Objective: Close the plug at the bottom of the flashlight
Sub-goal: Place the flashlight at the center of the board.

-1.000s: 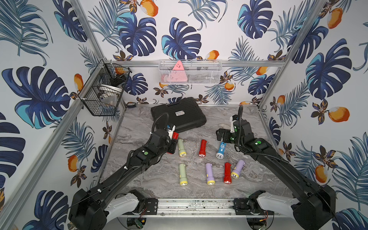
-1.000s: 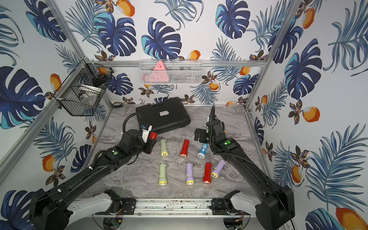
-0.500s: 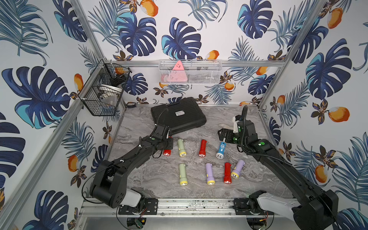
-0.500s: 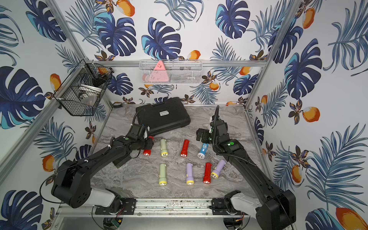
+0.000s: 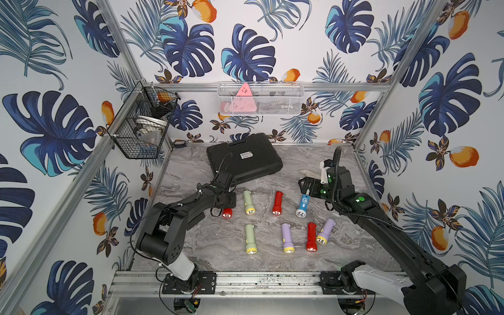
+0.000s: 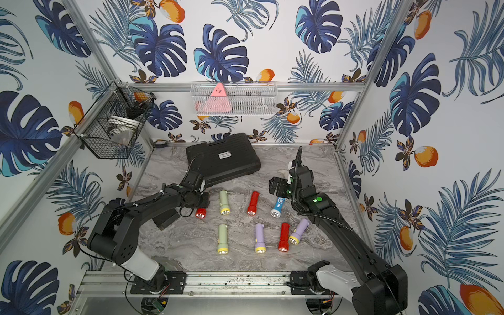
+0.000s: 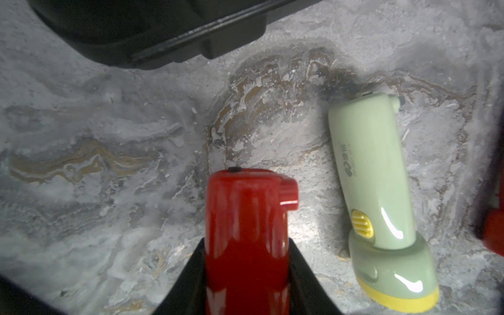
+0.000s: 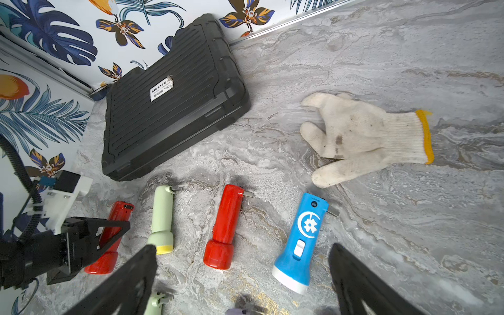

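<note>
In both top views the left claw (image 5: 223, 203) pinches the leftmost red flashlight (image 5: 227, 213) toward the bench's (image 5: 191, 169) left edge, and the right claw (image 5: 306, 186) stands spread. Left wrist view: the flashlight's tail juts beyond the fingers (image 7: 188, 278). Right wrist view: it lies well aside of the spread claw.

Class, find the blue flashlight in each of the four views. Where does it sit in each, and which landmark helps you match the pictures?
Top view: the blue flashlight is rightmost in the far row.
Top view: same spot, right of a red flashlight.
Left wrist: not in it.
Right wrist: it lies near the white glove.
Shared landmark: the black case, seen in all four.
</note>
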Controlling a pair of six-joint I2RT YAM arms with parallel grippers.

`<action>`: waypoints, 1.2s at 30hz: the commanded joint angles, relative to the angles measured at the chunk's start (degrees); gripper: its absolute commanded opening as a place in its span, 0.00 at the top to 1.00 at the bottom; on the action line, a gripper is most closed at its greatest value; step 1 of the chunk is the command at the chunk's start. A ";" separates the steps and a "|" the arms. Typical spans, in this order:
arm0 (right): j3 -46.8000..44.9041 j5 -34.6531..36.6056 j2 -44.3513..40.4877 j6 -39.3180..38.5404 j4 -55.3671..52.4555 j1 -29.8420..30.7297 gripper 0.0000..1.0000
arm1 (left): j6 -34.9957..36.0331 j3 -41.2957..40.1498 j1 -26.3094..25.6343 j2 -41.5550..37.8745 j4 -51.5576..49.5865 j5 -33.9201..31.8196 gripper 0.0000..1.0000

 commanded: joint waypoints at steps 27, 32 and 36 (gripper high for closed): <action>0.53 -0.33 -1.43 1.53 -0.28 -0.05 0.00 | -2.10 -0.32 0.29 5.71 1.47 -0.35 0.46; 1.09 -0.60 -0.95 1.55 -0.46 -0.01 0.00 | -1.94 0.11 0.25 4.90 0.95 -0.37 0.37; 1.85 -1.21 -0.64 1.36 -0.89 -0.05 0.00 | -1.44 0.30 0.30 2.57 0.25 -2.06 0.36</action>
